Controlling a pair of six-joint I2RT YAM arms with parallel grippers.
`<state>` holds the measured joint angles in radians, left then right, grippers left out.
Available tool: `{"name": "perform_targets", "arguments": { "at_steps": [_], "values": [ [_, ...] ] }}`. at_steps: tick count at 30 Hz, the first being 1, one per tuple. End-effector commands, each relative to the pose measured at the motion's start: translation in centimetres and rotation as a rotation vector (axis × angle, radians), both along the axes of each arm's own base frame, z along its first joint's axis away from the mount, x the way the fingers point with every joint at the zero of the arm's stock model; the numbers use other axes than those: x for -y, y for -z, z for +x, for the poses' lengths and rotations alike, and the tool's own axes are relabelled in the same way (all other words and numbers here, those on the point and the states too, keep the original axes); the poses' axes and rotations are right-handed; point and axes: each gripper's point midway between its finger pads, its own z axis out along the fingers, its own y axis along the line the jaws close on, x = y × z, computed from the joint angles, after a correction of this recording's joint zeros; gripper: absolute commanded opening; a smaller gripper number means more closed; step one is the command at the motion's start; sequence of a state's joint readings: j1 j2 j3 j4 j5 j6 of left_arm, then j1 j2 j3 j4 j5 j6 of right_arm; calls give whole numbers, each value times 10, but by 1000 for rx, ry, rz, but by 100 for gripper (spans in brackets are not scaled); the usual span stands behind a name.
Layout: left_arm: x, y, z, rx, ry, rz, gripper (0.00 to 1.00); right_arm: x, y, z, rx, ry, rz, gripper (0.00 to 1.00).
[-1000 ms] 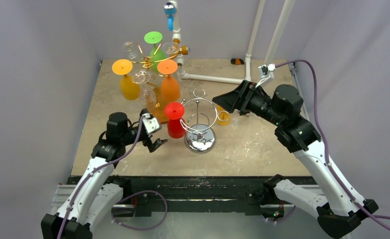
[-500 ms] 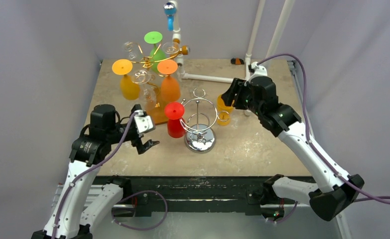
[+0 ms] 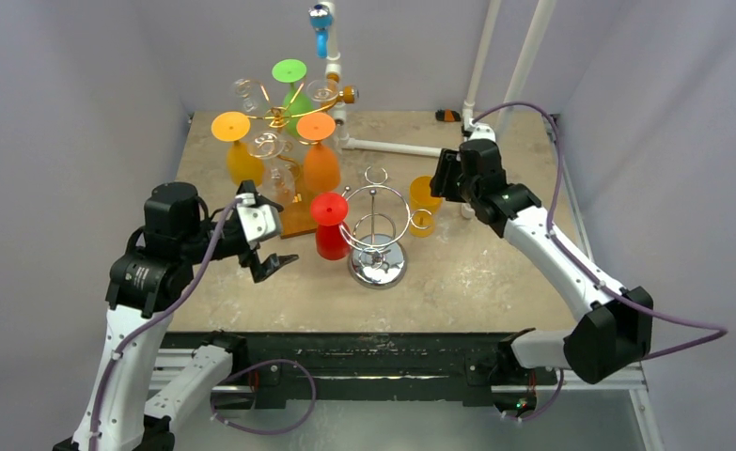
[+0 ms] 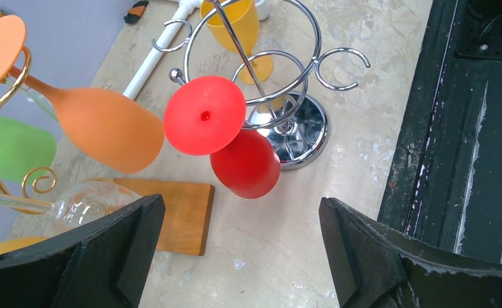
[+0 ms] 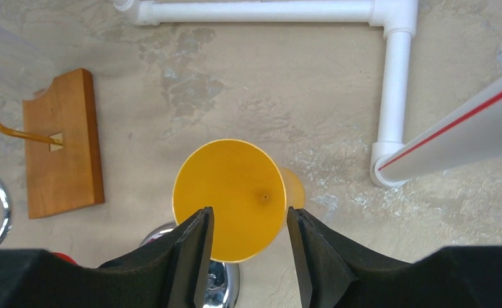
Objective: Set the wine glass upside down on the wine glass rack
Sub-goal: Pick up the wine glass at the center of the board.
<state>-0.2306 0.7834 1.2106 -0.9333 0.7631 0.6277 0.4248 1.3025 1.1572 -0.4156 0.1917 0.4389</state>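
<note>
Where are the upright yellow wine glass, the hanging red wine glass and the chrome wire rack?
upright yellow wine glass (image 5: 225, 192), right wrist view, inside its bowl.
hanging red wine glass (image 4: 204, 115), left wrist view, round foot.
chrome wire rack (image 3: 377, 268), top view, round base.

Left gripper (image 4: 242, 256) wide open, nothing between. My two black fingers (image 4: 94, 256) fill lower corners of frame. Centre: red glass (image 4: 204, 115) upside down, foot toward me, just beside chrome rack (image 4: 299, 128). Yellow glass (image 4: 232, 22) upright at top, seen through rack's rings. Orange glass (image 4: 107, 125) tilted, upper left. Clear glass (image 4: 84, 202) below it, next to wooden base (image 4: 177, 215). Black table edge (image 4: 453, 128) runs down right side.
</note>
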Motion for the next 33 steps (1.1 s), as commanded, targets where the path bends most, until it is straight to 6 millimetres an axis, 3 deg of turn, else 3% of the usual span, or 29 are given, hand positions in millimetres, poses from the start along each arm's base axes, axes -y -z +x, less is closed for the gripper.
{"name": "perform_targets", "arguments": {
  "at_steps": [1, 11, 16, 18, 23, 27, 33],
  "values": [
    [4, -16, -1, -13, 6, -28, 100, 5, 6, 16, 37, 22, -47, 53],
    [8, -33, -3, 43, 26, -69, 100, 15, 40, 18, 4, 60, -104, 45],
    [10, -41, -5, 41, 25, -99, 100, 16, 52, 13, -7, 66, -93, 27],
    [11, -46, -5, 47, 25, -113, 100, 17, 44, 11, 13, 72, -83, 18],
    [16, -59, -1, 50, 28, -165, 100, 31, 1, 1, 103, 105, -78, 1],
    [25, -68, 1, 12, 50, -225, 100, 45, -43, -17, 184, 127, -66, 0],
    [38, -83, 12, -65, 69, -332, 100, 66, -102, -64, 287, 130, -23, 0]
  ]
}}
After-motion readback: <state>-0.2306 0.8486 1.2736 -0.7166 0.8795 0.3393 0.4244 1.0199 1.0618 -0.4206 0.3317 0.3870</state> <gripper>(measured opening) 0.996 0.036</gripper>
